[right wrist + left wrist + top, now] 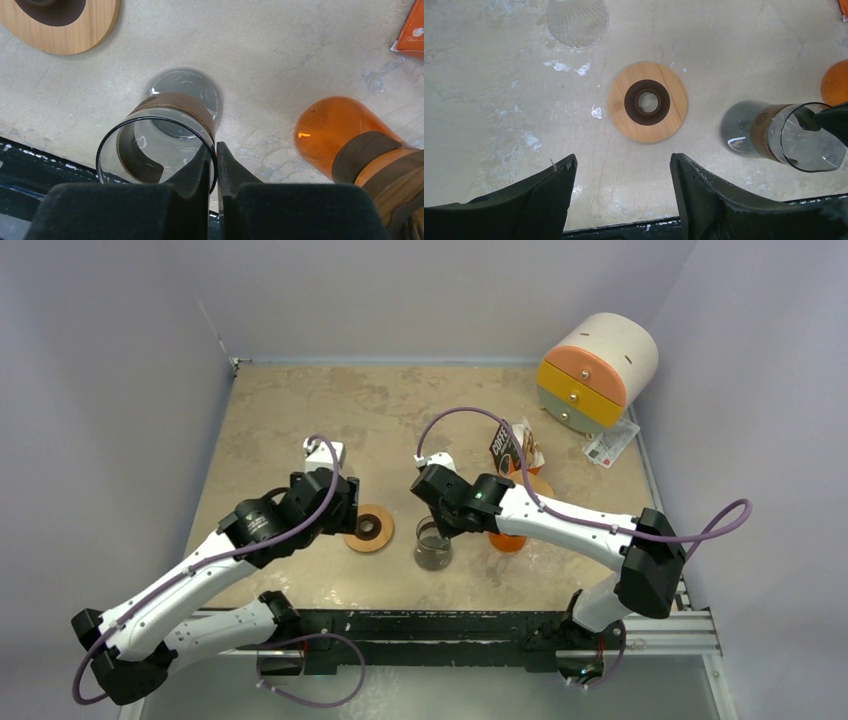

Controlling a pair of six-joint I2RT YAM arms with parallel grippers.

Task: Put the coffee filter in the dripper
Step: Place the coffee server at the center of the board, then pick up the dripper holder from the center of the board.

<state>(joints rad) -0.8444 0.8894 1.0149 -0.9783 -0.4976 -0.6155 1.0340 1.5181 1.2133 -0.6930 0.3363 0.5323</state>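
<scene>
The left end effector [621, 162] hangs open above the bench [499, 75], jaws wide apart, near a round wooden disc with a dark centre ring [669, 102]. Beyond the disc lies a pale ribbed round piece [576, 20]; whether it is the filter or a glass cone I cannot tell. The right end effector [216, 150] is clamped on the rim of a clear glass carafe with a brown collar [170, 107], beside an orange glass carafe [330, 130].

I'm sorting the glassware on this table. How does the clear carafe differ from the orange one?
The clear carafe is colourless, greyish glass; the orange carafe is tinted orange. The right gripper pinches the clear carafe's rim, one finger inside and one outside, while the orange carafe is not gripped. Both wear a brown band round the neck and stand on the table.
</scene>
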